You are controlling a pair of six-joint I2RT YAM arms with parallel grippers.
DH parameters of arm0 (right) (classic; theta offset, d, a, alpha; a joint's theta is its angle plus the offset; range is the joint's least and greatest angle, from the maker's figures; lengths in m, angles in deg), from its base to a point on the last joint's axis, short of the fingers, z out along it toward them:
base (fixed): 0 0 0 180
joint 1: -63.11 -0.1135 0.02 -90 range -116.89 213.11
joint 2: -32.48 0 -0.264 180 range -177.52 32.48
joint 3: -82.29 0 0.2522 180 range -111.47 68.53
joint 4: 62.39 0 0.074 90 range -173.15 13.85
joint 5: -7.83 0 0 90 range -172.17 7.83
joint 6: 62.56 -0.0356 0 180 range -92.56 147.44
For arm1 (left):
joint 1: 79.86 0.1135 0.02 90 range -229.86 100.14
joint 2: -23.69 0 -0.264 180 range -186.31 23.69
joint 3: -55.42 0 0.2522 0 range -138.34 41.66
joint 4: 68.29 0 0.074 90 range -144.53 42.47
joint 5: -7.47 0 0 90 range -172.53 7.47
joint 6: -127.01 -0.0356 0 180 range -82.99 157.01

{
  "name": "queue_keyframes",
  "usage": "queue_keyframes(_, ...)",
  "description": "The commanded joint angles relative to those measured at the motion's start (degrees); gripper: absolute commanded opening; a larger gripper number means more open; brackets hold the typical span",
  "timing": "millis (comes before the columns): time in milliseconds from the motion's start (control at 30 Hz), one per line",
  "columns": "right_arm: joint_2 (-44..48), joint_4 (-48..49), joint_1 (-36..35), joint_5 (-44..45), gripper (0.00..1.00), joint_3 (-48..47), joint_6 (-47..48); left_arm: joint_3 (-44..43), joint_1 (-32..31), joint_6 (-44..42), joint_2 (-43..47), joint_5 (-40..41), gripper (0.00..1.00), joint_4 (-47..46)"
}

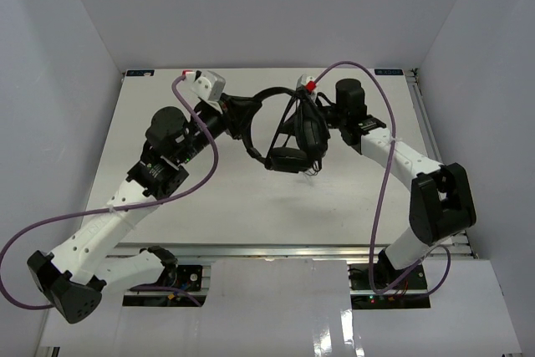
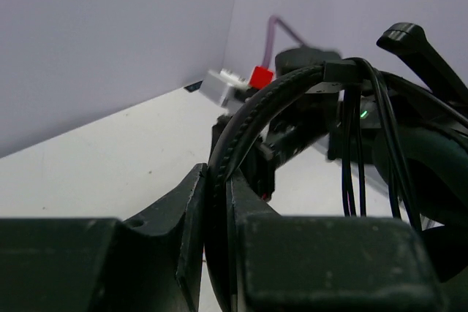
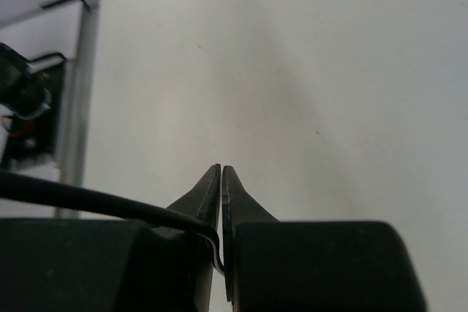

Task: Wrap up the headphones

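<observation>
Headphones (image 1: 287, 159), one pair: left jaws tight on headband (image 2: 252, 107), right jaws tight on single cable (image 3: 88, 196).

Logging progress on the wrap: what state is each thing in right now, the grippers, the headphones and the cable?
headphones: gripped at the headband, cable partly wound.
headband: clamped between the left fingers.
cable: strands draped over the headband, one stretch pinched by the right fingers.
left gripper: shut on the headband.
right gripper: shut on the cable.
</observation>
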Motion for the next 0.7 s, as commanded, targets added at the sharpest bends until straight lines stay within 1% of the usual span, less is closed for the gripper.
queue_keyframes(0,-5.89,36.36,0.37,-15.94,0.10,3.45,-36.98,-11.01,-1.26,4.04,-2.87,-3.08,0.00,-4.52)
queue_keyframes(67,-9.92,52.05,-0.55,-17.27,0.10,2.91,-49.64,-15.40,-1.81,4.16,-4.95,-2.55,0.00,-4.48)
queue_keyframes(100,-11.12,55.88,-1.01,-17.41,0.10,2.84,-50.44,-16.84,-1.93,4.17,-5.55,-2.50,0.00,-4.48)
queue_keyframes(167,-12.95,59.45,-2.34,-17.46,0.11,1.95,-54.14,-19.70,-2.22,4.33,-6.76,-1.32,0.00,-4.34)
queue_keyframes(267,-13.62,60.41,-4.77,-17.09,0.12,3.52,-53.72,-23.13,-2.30,3.54,-7.96,1.06,0.00,-3.87)
queue_keyframes(333,-13.26,61.52,-5.68,-16.99,0.15,5.89,-53.03,-25.64,-2.29,1.67,-8.47,4.78,0.00,-3.55)
queue_keyframes(467,-12.72,62.88,-6.53,-17.54,0.17,10.12,-52.06,-28.95,-2.38,-1.36,-9.28,9.62,0.00,-2.29)
queue_keyframes(533,-12.16,63.93,-6.85,-18.10,0.18,12.59,-52.29,-30.07,-2.30,-4.15,-9.91,13.52,0.00,-1.34)
queue_keyframes(667,-10.18,64.65,-7.35,-18.31,0.19,15.17,-51.90,-30.31,-2.29,-7.24,-10.43,18.31,0.00,-2.04)
